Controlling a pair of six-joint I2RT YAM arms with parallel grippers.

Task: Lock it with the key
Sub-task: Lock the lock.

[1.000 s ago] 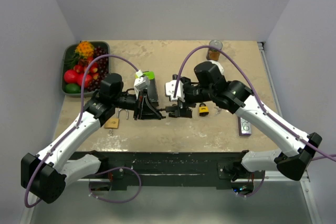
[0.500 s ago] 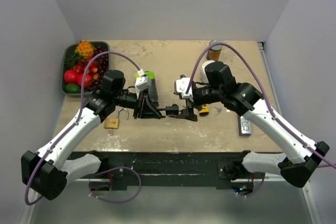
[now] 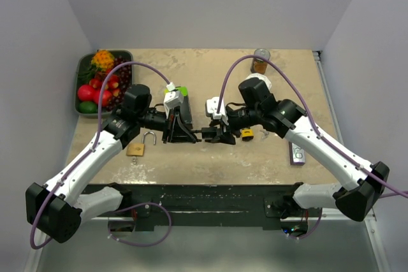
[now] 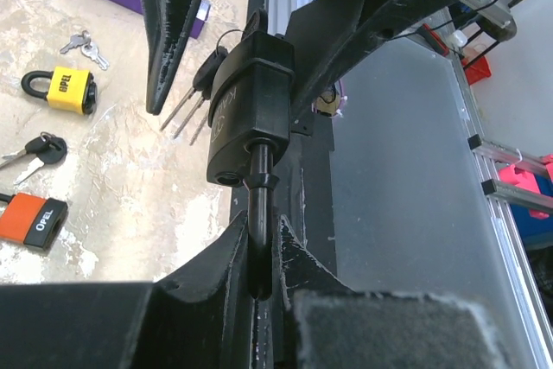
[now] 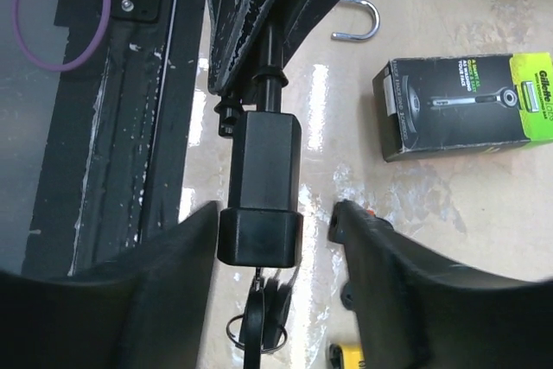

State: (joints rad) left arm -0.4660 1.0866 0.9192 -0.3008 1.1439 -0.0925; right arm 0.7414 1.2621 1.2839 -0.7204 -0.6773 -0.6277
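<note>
Left wrist: above the worktop (image 4: 130, 187), left end effector (image 4: 259, 270) is clamped on the shackle (image 4: 259, 213) of the padlock (image 4: 251, 110) held in mid-air, right end effector (image 5: 275, 222) stands apart astride its body, not gripping; key (image 5: 259, 321) appears seated, one shackle hole empty, so closing and turning likely remain.

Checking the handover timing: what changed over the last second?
The right pincer backed off to the right, then came back and narrowed around the black padlock, with a gap left at one finger. The left pincer stayed shut on it. Nothing else visibly moved.
</note>
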